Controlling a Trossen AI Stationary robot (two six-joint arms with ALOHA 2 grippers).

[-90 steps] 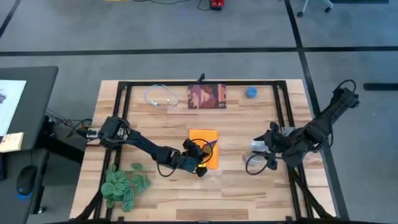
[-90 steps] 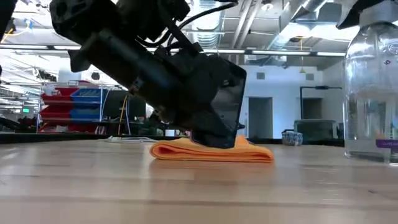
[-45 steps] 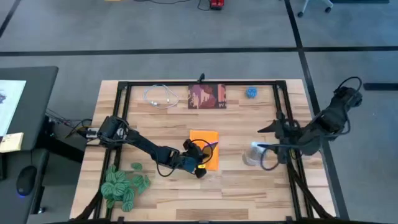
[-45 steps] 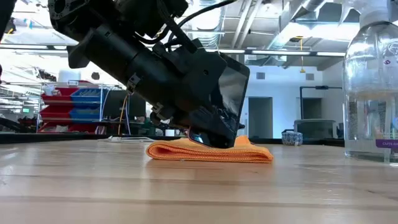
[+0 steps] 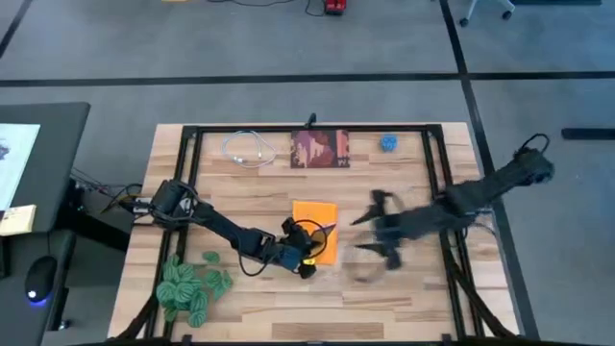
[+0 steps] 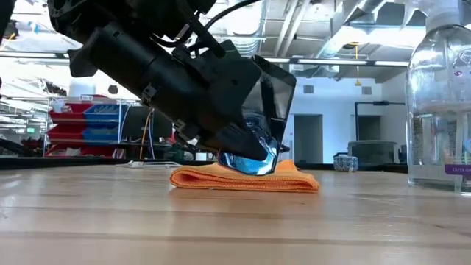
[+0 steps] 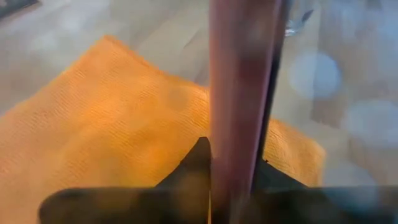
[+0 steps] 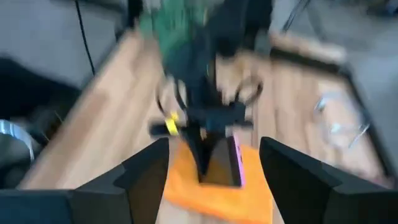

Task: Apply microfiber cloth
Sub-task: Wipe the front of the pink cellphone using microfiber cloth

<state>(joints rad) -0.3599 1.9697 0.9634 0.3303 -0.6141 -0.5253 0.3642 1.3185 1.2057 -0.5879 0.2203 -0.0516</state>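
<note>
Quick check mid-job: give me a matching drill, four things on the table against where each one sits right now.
Things:
1. microfiber cloth
2. white cable
3. blue ball
4. green plant

Places:
a. far edge, toward the right arm's side
b. near corner on the left arm's side
c. table middle, under the left gripper
d. far edge, toward the left arm's side

Pairs: 1-c, 2-d, 3-a, 4-b

- Microfiber cloth (image 5: 314, 219): bright orange, fine woven ribbing seen in the left wrist view.
- Table (image 5: 384, 308): pale wood planks, black frame rails.
- Printed square (image 5: 321, 150), far centre: dark red-brown, lighter blotches.
- Small object (image 5: 388, 143), far right: blue.
- Cable (image 5: 248, 149), far left: white.
- Leafy plant (image 5: 190, 285), near left: green.
- Bottle (image 6: 441, 110), low view right: clear, purple label.
- Arms: dark; left gripper (image 5: 306, 252) carries yellow marks.
</note>
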